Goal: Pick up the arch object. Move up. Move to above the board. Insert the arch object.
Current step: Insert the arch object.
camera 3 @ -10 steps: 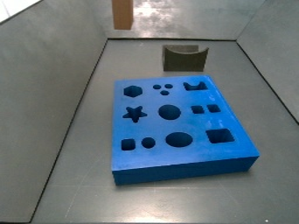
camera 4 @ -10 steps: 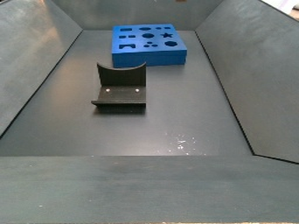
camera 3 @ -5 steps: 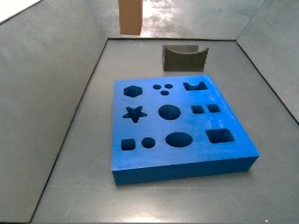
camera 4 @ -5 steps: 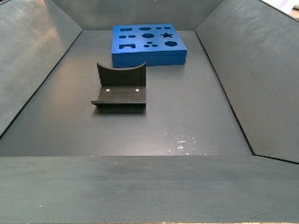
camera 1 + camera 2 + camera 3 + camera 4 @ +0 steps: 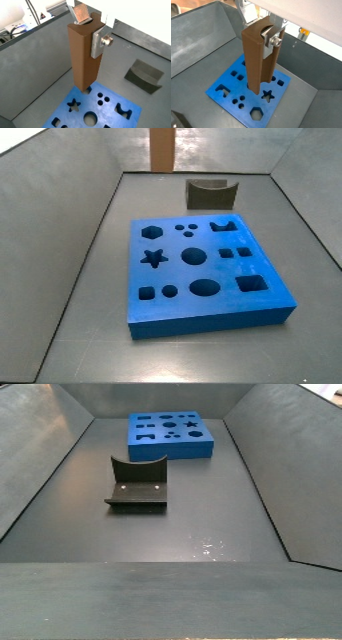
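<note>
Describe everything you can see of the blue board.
The board is a thick, bright-blue rectangular slab that looks like plastic or foam. It lies flat on the dark grey floor. Its top has dark cutouts: a star, a hexagon, circles, squares and an arch shape, all of them empty. Nothing touches it apart from the floor. In both wrist views the hand is above it, clamped on a tall brown wooden bar that hangs over the board.
</note>
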### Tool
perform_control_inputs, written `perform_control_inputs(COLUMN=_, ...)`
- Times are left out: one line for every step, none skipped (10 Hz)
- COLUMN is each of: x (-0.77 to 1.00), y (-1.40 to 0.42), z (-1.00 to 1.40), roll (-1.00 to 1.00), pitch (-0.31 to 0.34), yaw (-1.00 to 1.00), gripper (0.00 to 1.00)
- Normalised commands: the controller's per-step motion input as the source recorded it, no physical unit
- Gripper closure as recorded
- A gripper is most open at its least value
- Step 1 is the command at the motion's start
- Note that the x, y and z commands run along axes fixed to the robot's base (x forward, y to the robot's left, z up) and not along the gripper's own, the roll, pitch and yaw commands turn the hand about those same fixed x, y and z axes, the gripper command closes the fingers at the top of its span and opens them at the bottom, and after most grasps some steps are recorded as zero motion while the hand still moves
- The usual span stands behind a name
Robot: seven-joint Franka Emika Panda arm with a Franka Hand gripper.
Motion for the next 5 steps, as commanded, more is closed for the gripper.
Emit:
perform_control_inputs(x=0.83, y=0.04, z=-0.07, roll=0.00, pitch=0.024, yaw=-0.27, gripper=1.00)
perform_control_inputs(x=0.78, y=0.07, z=-0.09, roll=0.01, pitch=0.011, yaw=-0.33, gripper=1.00)
perform_control_inputs(x=0.71, y=0.09, z=-0.11, roll=0.03, pitch=0.011, yaw=-0.40, gripper=1.00)
perform_control_inputs(x=0.65, y=0.11, z=-0.11, roll=0.05, pitch=0.020, yaw=-0.45, gripper=1.00)
perform_control_inputs(x=0.67, y=0.11, z=-0.12, roll=0.05, pitch=0.014, yaw=-0.43, gripper=1.00)
